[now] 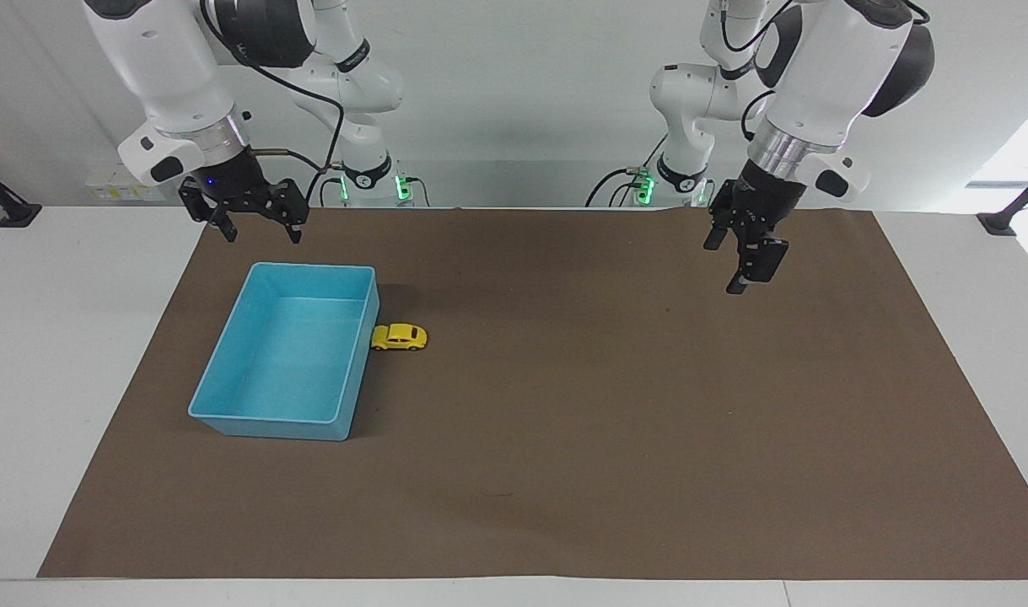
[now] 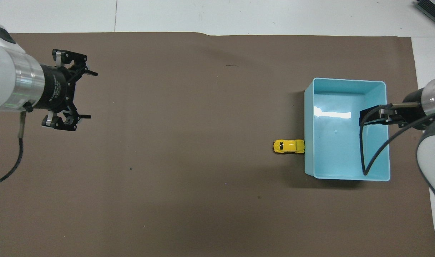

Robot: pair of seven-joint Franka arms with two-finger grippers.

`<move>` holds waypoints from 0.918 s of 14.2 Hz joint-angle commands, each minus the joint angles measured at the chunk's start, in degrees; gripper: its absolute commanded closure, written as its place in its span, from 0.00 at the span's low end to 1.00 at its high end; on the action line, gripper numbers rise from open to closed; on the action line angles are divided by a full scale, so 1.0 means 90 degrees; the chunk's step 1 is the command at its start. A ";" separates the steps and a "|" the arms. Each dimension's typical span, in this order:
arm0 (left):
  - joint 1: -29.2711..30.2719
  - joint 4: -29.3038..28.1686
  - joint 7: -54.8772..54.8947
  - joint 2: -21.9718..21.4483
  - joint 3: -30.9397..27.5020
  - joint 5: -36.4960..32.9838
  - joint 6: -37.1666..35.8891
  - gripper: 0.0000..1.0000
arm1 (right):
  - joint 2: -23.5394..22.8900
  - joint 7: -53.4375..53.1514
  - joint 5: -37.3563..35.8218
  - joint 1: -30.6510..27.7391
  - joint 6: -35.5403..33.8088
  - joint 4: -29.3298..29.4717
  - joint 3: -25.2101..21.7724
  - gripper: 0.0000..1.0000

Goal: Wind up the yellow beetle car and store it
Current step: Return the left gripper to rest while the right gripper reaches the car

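The yellow beetle car (image 1: 400, 337) stands on the brown mat, one end against the outer wall of the light blue bin (image 1: 311, 268), on the bin's side toward the left arm's end. It also shows in the overhead view (image 2: 289, 146) beside the bin (image 2: 345, 81). The bin holds nothing. My right gripper (image 1: 261, 234) hangs open and empty, raised over the bin. My left gripper (image 1: 727, 264) is open and empty, raised over bare mat toward the left arm's end (image 2: 84, 95), well apart from the car.
The brown mat (image 1: 564, 438) covers most of the white table (image 1: 75, 337). A cable loops from the right wrist over the bin (image 2: 363, 157).
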State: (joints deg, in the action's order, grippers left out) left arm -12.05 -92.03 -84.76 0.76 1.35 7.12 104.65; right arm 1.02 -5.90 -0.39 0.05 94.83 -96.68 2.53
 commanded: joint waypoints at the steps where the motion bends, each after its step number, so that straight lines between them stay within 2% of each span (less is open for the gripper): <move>1: 0.0322 0.0196 0.1512 0.0004 0.0036 -0.0078 -0.0368 0.00 | 0.0170 -0.0524 0.0053 0.0190 0.0303 -0.0419 0.0041 0.00; 8: 0.1035 0.0177 0.4461 -0.0094 0.0036 -0.0059 -0.0631 0.00 | 0.0052 -0.2046 0.0053 0.0629 0.0791 -0.0888 0.0041 0.00; 13: 0.1221 0.0089 0.7684 -0.0162 -0.0042 -0.0088 -0.1041 0.00 | 0.0062 -0.3922 0.0053 0.0727 0.0762 -0.0908 0.0051 0.00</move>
State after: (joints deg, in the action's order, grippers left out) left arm -1.90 -91.02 -24.77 0.02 0.61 7.12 97.62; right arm 0.88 -35.69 -0.38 6.57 100.47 -103.72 2.62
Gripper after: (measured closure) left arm 0.000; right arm 0.000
